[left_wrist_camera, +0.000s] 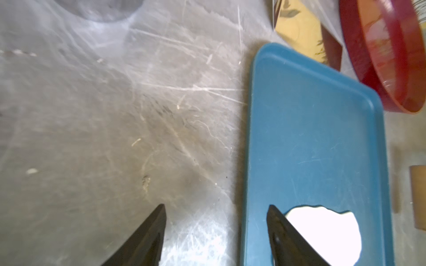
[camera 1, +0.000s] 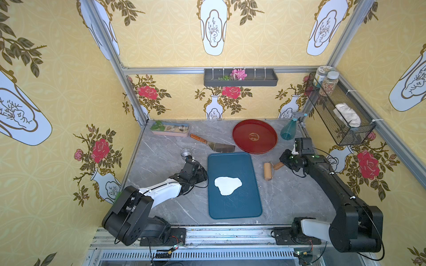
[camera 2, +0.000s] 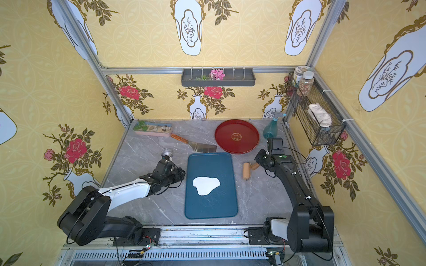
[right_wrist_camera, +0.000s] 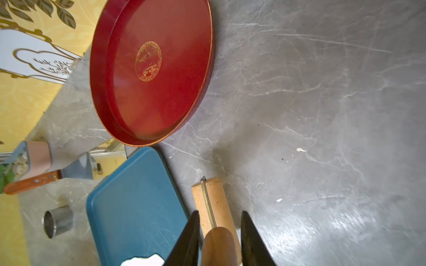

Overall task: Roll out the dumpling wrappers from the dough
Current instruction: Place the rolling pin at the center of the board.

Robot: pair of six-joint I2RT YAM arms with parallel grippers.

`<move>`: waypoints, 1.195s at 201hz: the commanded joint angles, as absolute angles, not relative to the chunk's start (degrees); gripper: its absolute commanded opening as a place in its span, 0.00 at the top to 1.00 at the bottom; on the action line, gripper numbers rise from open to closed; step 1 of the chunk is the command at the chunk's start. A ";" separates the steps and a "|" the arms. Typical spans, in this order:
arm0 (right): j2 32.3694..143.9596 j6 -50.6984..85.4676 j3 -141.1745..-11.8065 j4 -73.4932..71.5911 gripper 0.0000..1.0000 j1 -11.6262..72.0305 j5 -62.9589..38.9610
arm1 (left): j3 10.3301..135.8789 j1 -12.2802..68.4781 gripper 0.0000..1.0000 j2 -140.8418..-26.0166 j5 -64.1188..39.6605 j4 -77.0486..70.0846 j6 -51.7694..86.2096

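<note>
My right tool (right_wrist_camera: 220,213) is clasping the roller (right_wrist_camera: 211,198) by its handle, dough (right_wrist_camera: 143,261) peeking in on the board (right_wrist_camera: 133,202). My left tool (left_wrist_camera: 216,206) is gaping, empty, over the worktop (left_wrist_camera: 115,138) at the board's edge. In both top views the dough is lying left of the roller, whose barrel is running parallel to the board's long edge.

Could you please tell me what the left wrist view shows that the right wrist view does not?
Only the left wrist: the left gripper, open, holding nothing. Only the right wrist: the right gripper closed on the wooden roller's handle, plus the scraper's wooden handle. Both: the blue tray, the red tray and the white dough sheet.
</note>
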State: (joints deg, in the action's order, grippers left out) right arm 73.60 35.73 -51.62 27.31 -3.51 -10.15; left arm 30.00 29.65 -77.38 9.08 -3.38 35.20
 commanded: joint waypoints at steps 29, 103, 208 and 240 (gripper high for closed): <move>81.28 40.05 -50.47 14.87 0.95 -7.03 -21.96 | 29.79 29.54 0.26 -69.64 12.00 -1.61 36.41; 85.87 37.40 -47.37 13.63 0.44 -12.42 -26.15 | 33.92 29.22 0.11 -64.40 17.02 8.43 38.57; 84.03 32.18 -52.25 23.61 0.06 -16.41 -14.53 | 42.26 14.55 0.00 -70.19 14.53 16.27 38.84; 82.25 30.42 -52.83 24.07 0.02 -16.50 -14.15 | 42.78 9.69 0.00 -72.92 11.26 15.53 37.13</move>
State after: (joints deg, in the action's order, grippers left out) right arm 83.55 32.73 -52.29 22.76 -16.62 -16.47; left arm 42.15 12.25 -70.96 14.63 15.07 39.11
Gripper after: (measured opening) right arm 0.980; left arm 0.999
